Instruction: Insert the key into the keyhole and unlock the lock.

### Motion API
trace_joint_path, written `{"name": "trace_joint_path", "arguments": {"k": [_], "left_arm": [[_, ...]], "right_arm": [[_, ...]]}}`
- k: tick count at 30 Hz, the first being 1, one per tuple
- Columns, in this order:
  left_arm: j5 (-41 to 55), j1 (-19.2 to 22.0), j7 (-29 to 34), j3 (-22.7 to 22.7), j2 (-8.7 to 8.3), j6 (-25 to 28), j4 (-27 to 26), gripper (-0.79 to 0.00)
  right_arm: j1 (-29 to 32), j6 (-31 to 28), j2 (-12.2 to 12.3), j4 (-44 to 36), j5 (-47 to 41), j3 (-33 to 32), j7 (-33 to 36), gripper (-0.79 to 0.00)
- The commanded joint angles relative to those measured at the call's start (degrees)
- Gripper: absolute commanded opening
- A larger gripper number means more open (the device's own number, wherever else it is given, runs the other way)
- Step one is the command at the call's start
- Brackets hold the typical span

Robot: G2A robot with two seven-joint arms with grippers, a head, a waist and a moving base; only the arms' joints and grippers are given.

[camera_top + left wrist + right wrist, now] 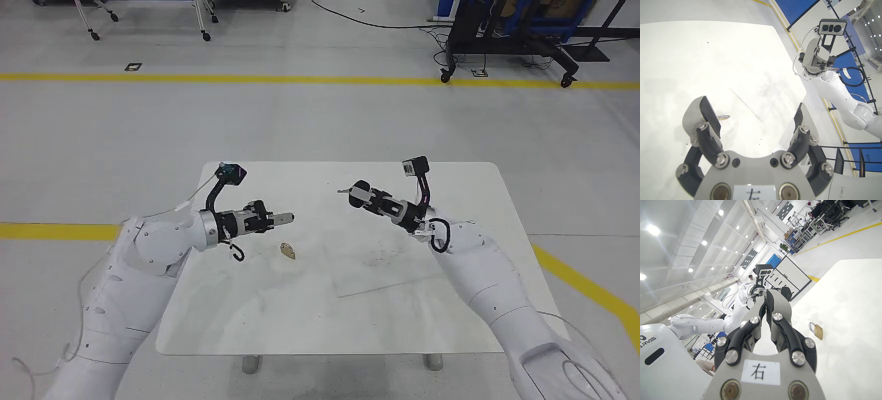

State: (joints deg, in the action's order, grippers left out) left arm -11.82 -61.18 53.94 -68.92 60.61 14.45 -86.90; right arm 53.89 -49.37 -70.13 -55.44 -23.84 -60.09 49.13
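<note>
a small brass padlock with a silver shackle lies flat on the white surface, left of its middle, while a thin key juts from the tips of the closed right pincer, held above the surface and well apart from the padlock.

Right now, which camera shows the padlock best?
The right wrist view: the padlock shows its shackle and brass body plainly. The top view makes it a tiny speck; the left wrist view catches what looks like just a sliver of it.
</note>
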Motion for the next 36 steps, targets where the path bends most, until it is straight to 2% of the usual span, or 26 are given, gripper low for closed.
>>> {"name": "trace_joint_path", "arguments": {"k": [1, 4, 6, 7, 9, 12, 14, 16, 27, 29, 30, 31, 34, 36], "left_arm": [[-0.02, 0.00, -0.01, 0.00, 0.00, 0.00, 0.00, 0.000], [-2.74, 0.15, -1.58, -0.49, -0.14, -0.28, -0.21, 0.000], [-18.64, -0.74, -9.99, -1.87, -0.76, -4.50, -2.32, 0.000], [-23.98, -1.35, -11.41, -1.64, -0.99, -4.29, -3.82, 0.000], [-34.60, -1.49, -11.51, -1.36, -1.64, -1.12, -5.19, 0.000], [-50.45, -1.73, -11.81, 2.22, -2.04, 2.19, -8.23, 0.000], [-56.63, -1.61, -10.97, 4.42, -1.96, 2.20, -9.26, 0.000], [-58.79, -1.42, -10.57, 5.42, -1.75, 0.32, -10.38, 0.000], [-58.79, -1.42, -10.57, 5.42, -1.75, 0.32, -10.38, 0.000], [-68.43, -1.35, -11.96, 7.47, -2.09, 4.31, -12.00, 0.000], [-75.89, -1.17, -14.22, 9.46, -2.38, 8.48, -12.91, 0.000], [-83.15, -1.11, -16.83, 11.06, -2.62, 10.44, -12.58, 0.000], [-88.34, 0.00, -28.52, 13.32, -2.82, 16.91, -8.13, 0.000], [-92.23, 1.90, -33.41, 14.83, -2.92, 22.03, -5.11, 0.000]], "right_arm": [[0.00, 0.00, 0.00, 0.00, 0.01, 0.00, 0.00, -0.785], [0.00, 0.00, 0.00, 0.00, 0.01, 0.00, 0.00, -0.785], [0.00, 0.00, 0.00, 0.00, 0.01, 0.00, 0.00, -0.785], [0.00, 0.00, 0.00, 0.00, 0.01, 0.00, 0.00, -0.785], [0.00, 0.00, 0.00, 0.00, 0.01, 0.00, 0.00, -0.785], [0.00, 0.00, 0.00, 0.00, 0.01, 0.00, 0.00, -0.785], [0.00, 0.00, 0.00, 0.00, 0.01, 0.00, 0.00, -0.785], [0.00, 0.00, 0.00, 0.00, 0.01, 0.00, 0.00, -0.785], [0.00, 0.00, 0.00, 0.00, 0.01, 0.00, 0.00, -0.785], [0.00, 0.00, 0.00, 0.00, 0.01, 0.00, 0.00, -0.785], [0.00, 0.00, 0.00, 0.00, 0.01, 0.00, 0.00, -0.785], [0.00, 0.00, 0.00, 0.00, 0.01, 0.00, 0.00, -0.785], [0.00, 0.00, 0.00, 0.00, 0.01, 0.00, 0.00, -0.785], [0.00, 0.00, 0.00, 0.00, 0.01, 0.00, 0.00, -0.785]]}}
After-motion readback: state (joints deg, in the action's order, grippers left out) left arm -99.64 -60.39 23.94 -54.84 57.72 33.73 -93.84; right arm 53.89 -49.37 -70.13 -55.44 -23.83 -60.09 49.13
